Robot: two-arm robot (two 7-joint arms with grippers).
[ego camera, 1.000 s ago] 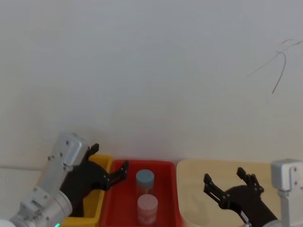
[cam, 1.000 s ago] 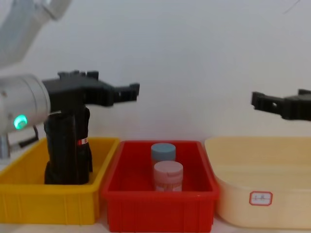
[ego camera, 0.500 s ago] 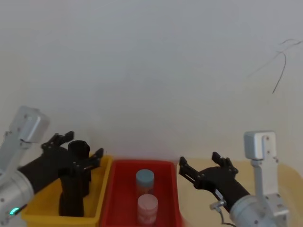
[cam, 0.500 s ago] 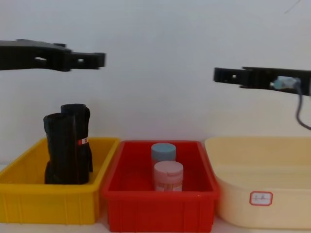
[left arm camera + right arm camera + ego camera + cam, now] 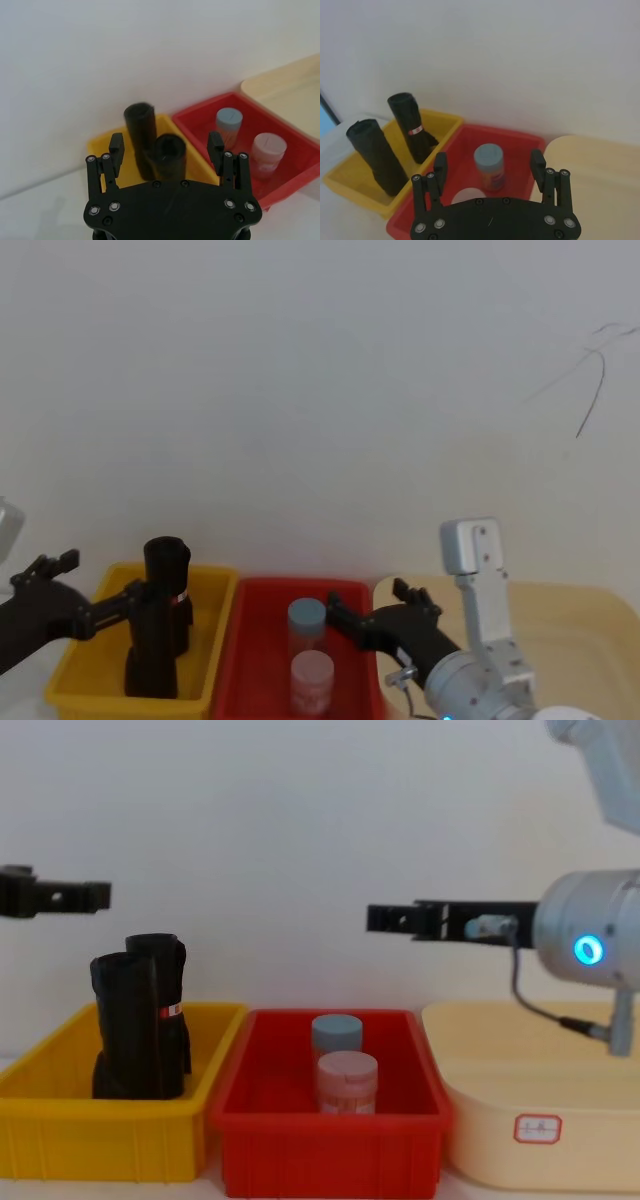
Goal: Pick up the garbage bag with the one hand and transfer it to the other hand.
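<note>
The bag (image 5: pixel 125 1025) stands upright in the yellow bin (image 5: pixel 120 1145), which sits just left of the red bin (image 5: pixel 330 1160). The bag is in the part of the yellow bin farther from the red bin. A labelled roll (image 5: pixel 172 982) stands just beside it, behind it and nearer the red bin. Nothing grips the bag.

The left gripper (image 5: pixel 95 896) hangs well to the left of the red bin, above the yellow bin's far end and higher than the bag's top. It points toward the red bin. Seen from its wrist, its two fingers (image 5: pixel 116 146) stand wide apart with nothing between them. Two rolls show below them, and the nearer one is probably the bag, though the angle makes that hard to settle.

The right gripper (image 5: pixel 385 918) hovers over the red bin's right half, well above the blue jar (image 5: pixel 336 1032) and the pink jar (image 5: pixel 347 1082) inside, and points toward the yellow bin. Its fingers (image 5: pixel 536 161) are also spread wide and hold nothing. A cream tub (image 5: pixel 540 1120) sits just right of the red bin.
</note>
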